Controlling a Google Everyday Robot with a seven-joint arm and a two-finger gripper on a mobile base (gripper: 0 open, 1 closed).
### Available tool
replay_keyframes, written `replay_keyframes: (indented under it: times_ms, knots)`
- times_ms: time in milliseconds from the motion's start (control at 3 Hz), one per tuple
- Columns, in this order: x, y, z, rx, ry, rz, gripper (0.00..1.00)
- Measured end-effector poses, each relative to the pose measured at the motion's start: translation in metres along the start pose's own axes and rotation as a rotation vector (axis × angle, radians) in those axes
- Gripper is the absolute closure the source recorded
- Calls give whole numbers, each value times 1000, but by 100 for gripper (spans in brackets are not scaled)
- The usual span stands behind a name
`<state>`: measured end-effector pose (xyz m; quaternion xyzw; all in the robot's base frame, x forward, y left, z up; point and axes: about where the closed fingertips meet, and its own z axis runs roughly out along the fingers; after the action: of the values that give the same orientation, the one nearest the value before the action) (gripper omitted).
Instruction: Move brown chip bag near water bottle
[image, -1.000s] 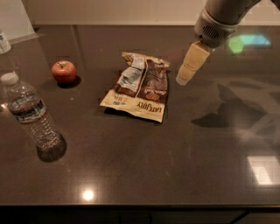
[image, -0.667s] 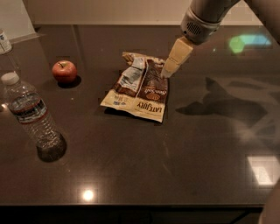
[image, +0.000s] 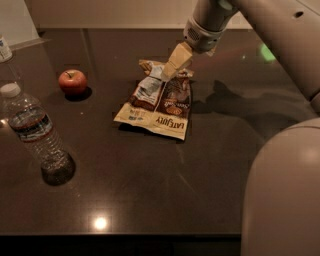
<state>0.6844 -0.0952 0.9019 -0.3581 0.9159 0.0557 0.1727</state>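
Observation:
The brown chip bag (image: 159, 102) lies flat and wrinkled in the middle of the dark table, its "LATE JULY" edge toward me. The water bottle (image: 37, 135) stands upright at the left front, with a white cap and a dark label. My gripper (image: 172, 65) hangs from the arm coming in from the upper right. Its cream-coloured fingertips are over the far top edge of the bag, well above it. They do not touch the bag.
A red apple (image: 73, 82) sits at the left back, between the bottle and the bag. The dark glossy table (image: 165, 190) ends in a front edge near the bottom. My arm's pale body (image: 282, 190) fills the right foreground.
The gripper has moved left and toward the bag, from the bag's right side to over its far top edge. The bag, bottle and apple have not moved.

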Motion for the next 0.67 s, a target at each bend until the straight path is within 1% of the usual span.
replay_keyframes:
  times_ms: [333,667]
  knots:
    - [-19,-1,23,-12,17,66,0]
    - [-33,-1,42,-37,36,117,0]
